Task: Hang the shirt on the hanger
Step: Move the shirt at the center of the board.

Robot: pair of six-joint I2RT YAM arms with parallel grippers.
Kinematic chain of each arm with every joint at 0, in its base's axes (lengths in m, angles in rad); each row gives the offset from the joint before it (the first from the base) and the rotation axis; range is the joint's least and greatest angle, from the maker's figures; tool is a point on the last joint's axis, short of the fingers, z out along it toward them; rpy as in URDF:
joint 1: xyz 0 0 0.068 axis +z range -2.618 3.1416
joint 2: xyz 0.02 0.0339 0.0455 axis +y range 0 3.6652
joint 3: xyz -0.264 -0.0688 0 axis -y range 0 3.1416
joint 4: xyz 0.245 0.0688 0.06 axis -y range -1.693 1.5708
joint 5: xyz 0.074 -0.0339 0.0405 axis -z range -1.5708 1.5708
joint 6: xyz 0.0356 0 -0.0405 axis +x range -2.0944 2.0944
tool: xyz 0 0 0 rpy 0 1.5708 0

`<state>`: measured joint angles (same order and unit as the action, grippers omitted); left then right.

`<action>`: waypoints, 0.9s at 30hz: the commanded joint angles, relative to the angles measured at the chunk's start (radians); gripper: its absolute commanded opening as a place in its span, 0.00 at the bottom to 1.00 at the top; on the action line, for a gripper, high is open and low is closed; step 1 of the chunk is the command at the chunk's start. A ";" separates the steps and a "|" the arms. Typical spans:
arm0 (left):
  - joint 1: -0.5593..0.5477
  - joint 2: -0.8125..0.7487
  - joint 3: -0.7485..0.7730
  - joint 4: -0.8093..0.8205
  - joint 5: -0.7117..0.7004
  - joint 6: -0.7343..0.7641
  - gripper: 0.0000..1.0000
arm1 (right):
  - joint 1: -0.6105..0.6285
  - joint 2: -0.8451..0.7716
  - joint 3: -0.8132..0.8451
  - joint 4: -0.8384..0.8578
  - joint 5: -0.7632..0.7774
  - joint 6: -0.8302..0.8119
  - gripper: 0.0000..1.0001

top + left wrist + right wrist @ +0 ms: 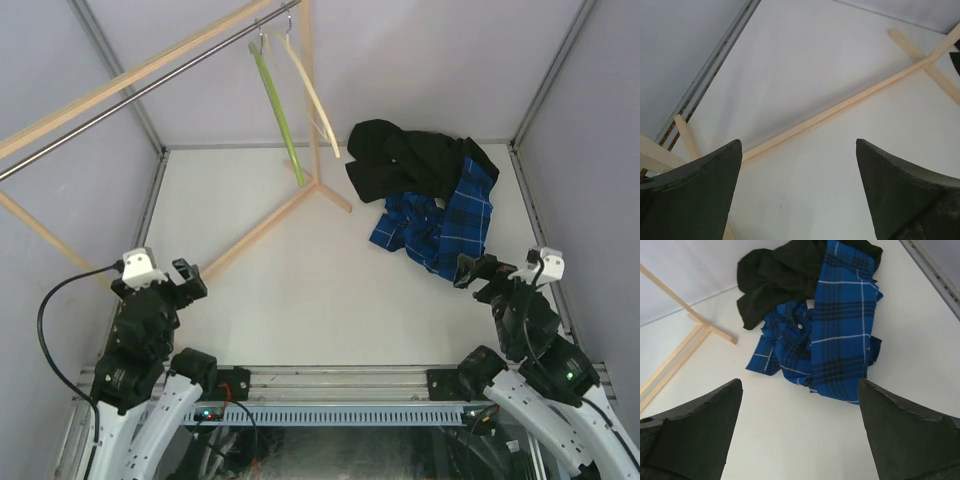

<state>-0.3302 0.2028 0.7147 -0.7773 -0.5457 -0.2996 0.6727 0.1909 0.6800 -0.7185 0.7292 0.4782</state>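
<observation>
Lying crumpled: shirt (455, 215) (hanger (278, 115) apart)

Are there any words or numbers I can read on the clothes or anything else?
None. The shirt, the black garment, the hanger and the wooden rack show no words, numbers, labels or signs in any view.

blue plaid shirt (840, 335); lime hanger (277, 105)

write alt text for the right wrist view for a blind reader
A crumpled blue plaid shirt lies on the white table, bunched against a black garment behind it. The right gripper hangs open in the foreground, holding nothing; a wooden rack foot sits at left.
</observation>
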 commanded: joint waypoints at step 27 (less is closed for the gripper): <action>0.030 0.479 0.220 -0.098 0.011 -0.123 1.00 | -0.466 0.543 0.188 -0.102 -0.512 0.114 1.00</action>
<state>-0.3088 0.6811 0.8959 -0.8852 -0.5125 -0.4099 0.2668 0.7094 0.8150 -0.8433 0.3038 0.6056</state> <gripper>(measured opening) 0.998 0.994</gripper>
